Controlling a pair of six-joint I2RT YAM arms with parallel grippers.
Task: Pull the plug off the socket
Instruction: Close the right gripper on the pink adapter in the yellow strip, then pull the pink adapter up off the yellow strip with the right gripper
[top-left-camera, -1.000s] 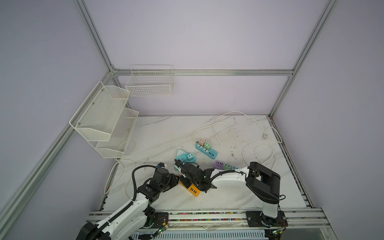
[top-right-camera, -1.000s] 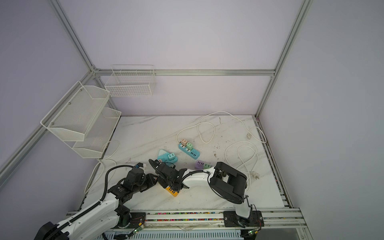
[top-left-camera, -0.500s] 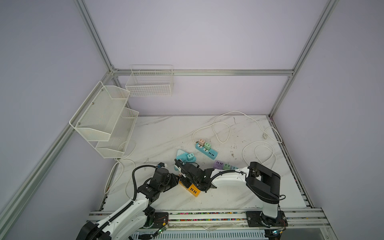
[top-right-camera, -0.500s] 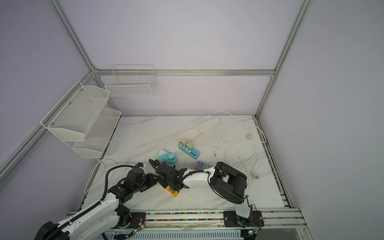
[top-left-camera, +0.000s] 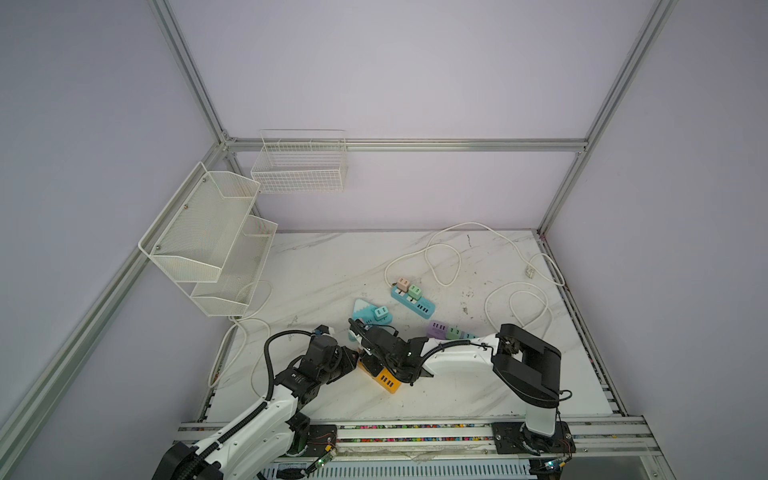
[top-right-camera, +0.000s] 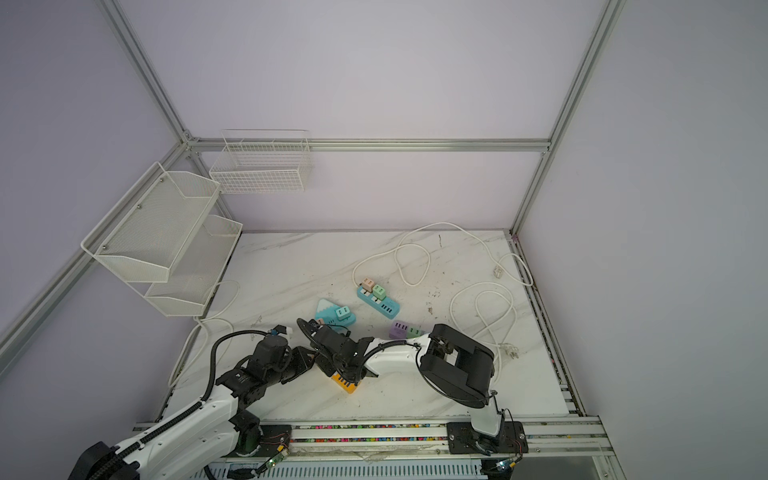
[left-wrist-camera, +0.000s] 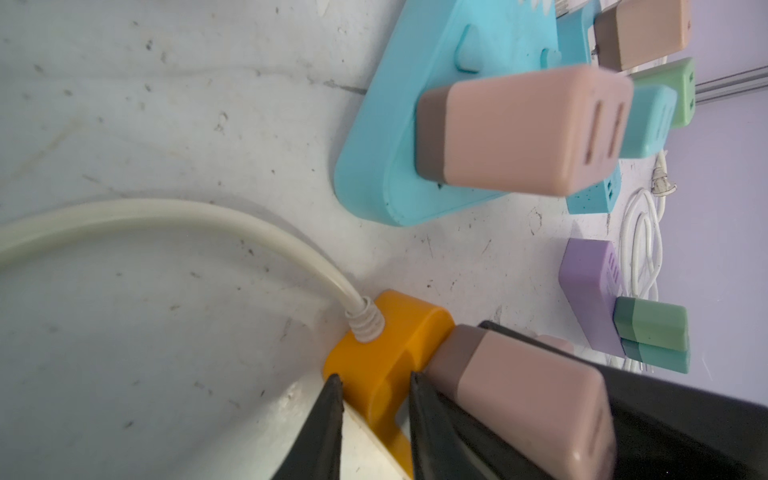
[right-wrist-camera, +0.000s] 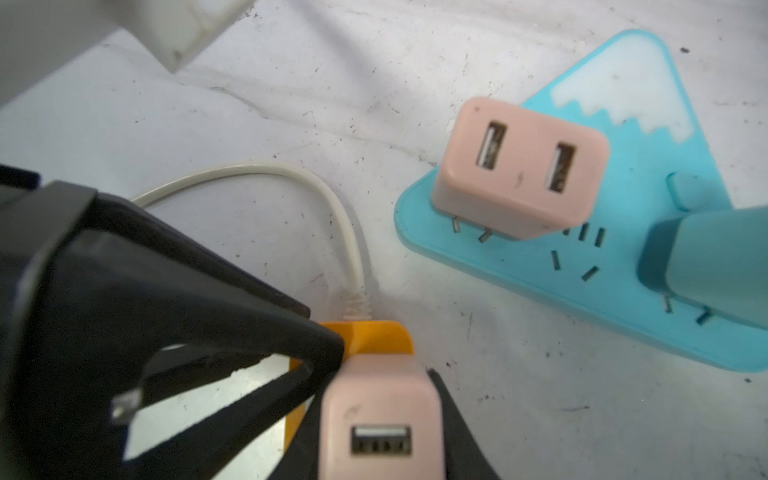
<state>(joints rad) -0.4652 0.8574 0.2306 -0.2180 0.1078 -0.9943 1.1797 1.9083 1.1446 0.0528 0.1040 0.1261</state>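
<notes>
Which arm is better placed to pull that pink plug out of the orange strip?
The right: the right tool is shut on the pink plug, while the left tool only grips the orange strip at its cord end.

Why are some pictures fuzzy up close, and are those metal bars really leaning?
In both top views: soft even light, and the wide lens seems to splay the frame bars outward. Left wrist view: the near pink plug blurs, the orange socket strip stays sharp. Right wrist view: that plug is soft too, the farther pink charger crisper.
</notes>
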